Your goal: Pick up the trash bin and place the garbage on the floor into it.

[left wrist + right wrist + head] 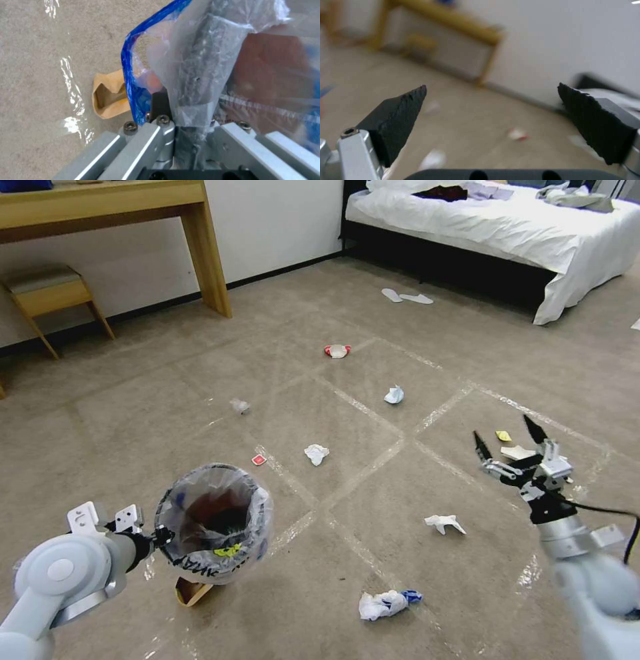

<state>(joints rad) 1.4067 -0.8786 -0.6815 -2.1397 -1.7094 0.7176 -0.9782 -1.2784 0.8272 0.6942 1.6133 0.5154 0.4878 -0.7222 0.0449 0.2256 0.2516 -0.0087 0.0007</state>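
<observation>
While my left gripper (pixel 157 537) is clamping together on the rim of the trash bin (pixel 215 523), the bin is hanging above the floor (pixel 133 433) at about seven o'clock in my head view. Its crinkled clear bag is folding over the rim, and what is lying inside I cannot tell. Directly beneath it, a crumpled brown paper bag (pixel 190 591) is lying on the carpet. My right gripper (pixel 508 441) is hovering at four o'clock with its fingers spread wide apart, gripping nothing. Around it I am counting three white tissues: one (pixel 316 453) near centre, one (pixel 445 523) at five o'clock, one (pixel 385 604) at six o'clock with a blue bit. A bluish paper wad (pixel 394 395) and a crushed red-white paper bowl (pixel 337 351) are lying toward twelve o'clock.
</observation>
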